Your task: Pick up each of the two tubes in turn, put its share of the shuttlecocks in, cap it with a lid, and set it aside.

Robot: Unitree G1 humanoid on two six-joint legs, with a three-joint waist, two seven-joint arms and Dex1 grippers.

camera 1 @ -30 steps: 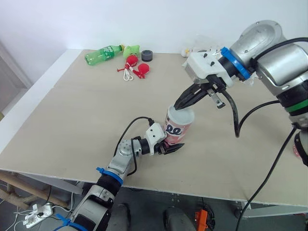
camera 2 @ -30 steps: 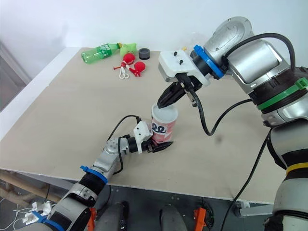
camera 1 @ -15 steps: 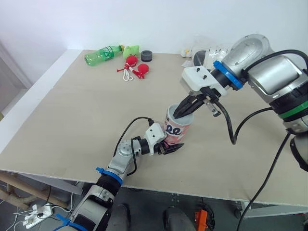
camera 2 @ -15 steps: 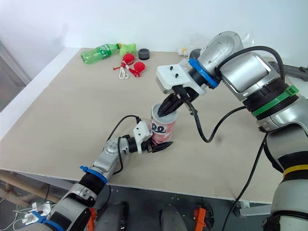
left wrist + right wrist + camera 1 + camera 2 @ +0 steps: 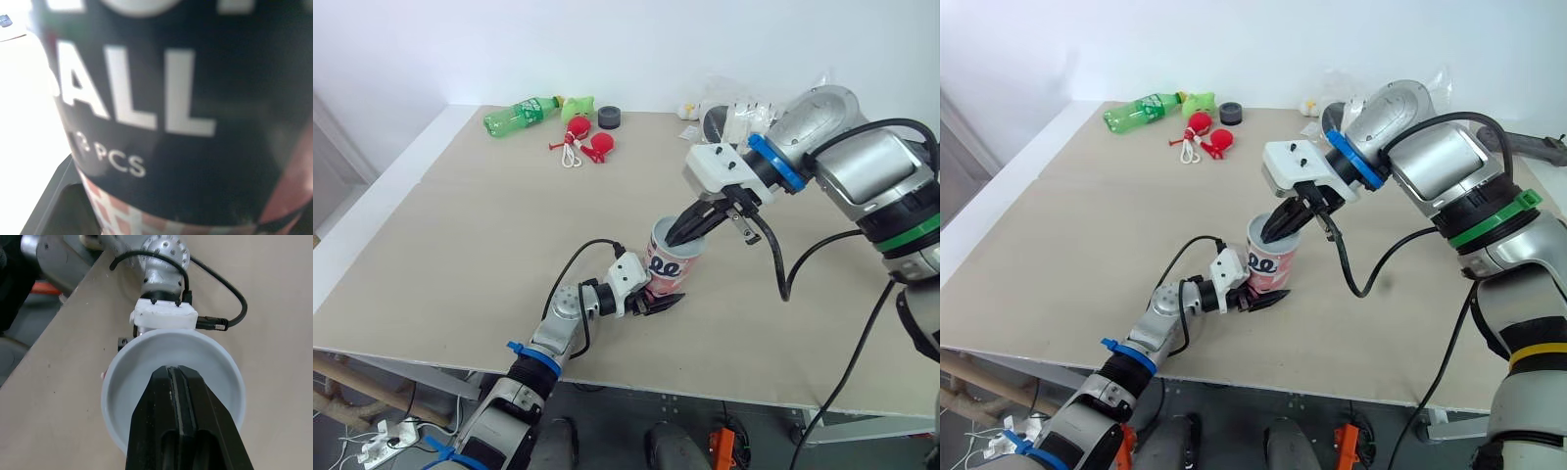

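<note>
Right wrist view: pressing the two black fingers of the right gripper (image 5: 175, 377) flat together with nothing between them, tips hanging at the pale round mouth of the pink-patterned cardboard tube (image 5: 146, 352). Clamping that tube low on its wall in the left gripper (image 5: 658, 300), holding it roughly upright near the front edge of the beige wooden table (image 5: 480, 235), about midway along. Lying by the far left corner, well apart: a green plastic bottle (image 5: 521, 112).

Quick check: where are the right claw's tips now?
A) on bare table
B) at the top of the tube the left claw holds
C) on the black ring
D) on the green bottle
B: the right claw, fingers together, points into the top of the tube gripped by the left claw.
</note>
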